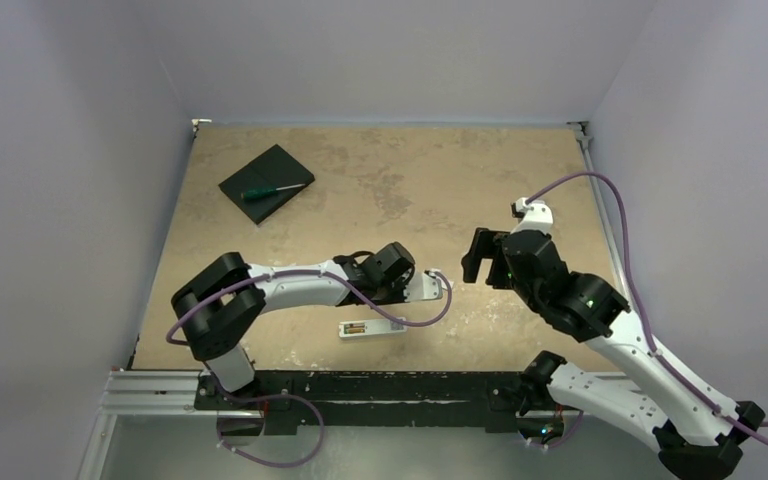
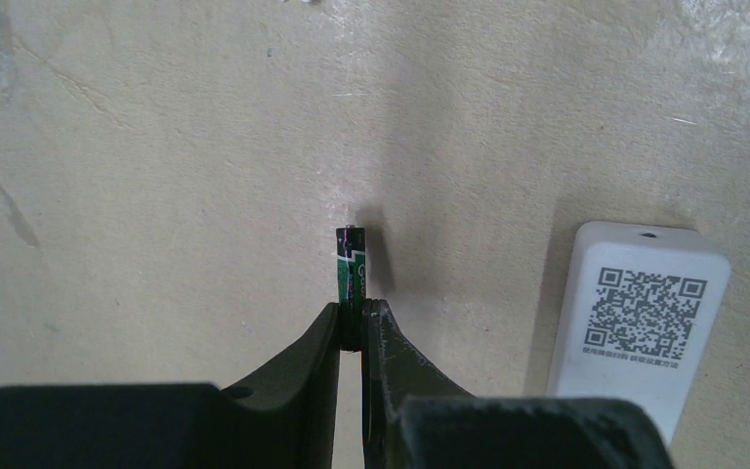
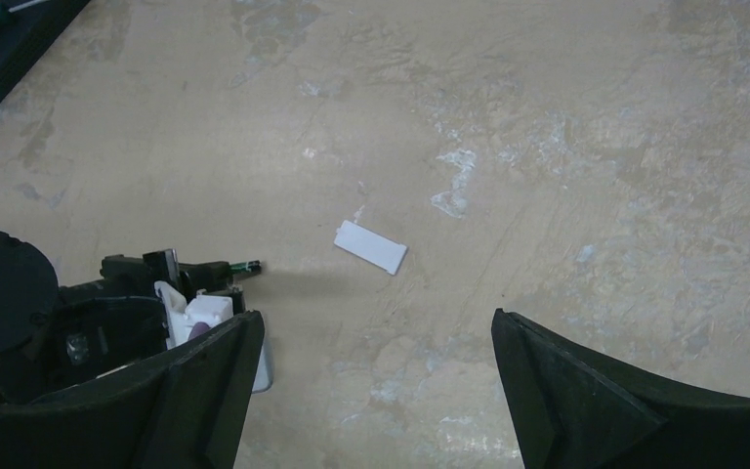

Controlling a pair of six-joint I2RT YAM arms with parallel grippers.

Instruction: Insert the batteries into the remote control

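My left gripper [image 2: 354, 318] is shut on one of the batteries [image 2: 352, 269], a dark green cylinder that sticks out past the fingertips above the table. The remote control [image 2: 640, 322] lies just right of it, white back up, with a QR code near its rounded end. From above, the remote control [image 1: 370, 327] sits on the near side of the left gripper [image 1: 422, 285], and a second battery [image 1: 352, 327] lies in its open compartment. My right gripper [image 1: 473, 256] hangs open and empty to the right. In its own view, the right gripper [image 3: 371, 315] has bare table between its fingers.
A small white cover plate [image 3: 371, 246] lies flat just beyond the held battery [image 3: 244, 265]. A black square pad [image 1: 266, 183] with a green-handled screwdriver [image 1: 272, 190] on it sits at the far left. The left arm's purple cable [image 1: 430, 312] loops over the remote's right end.
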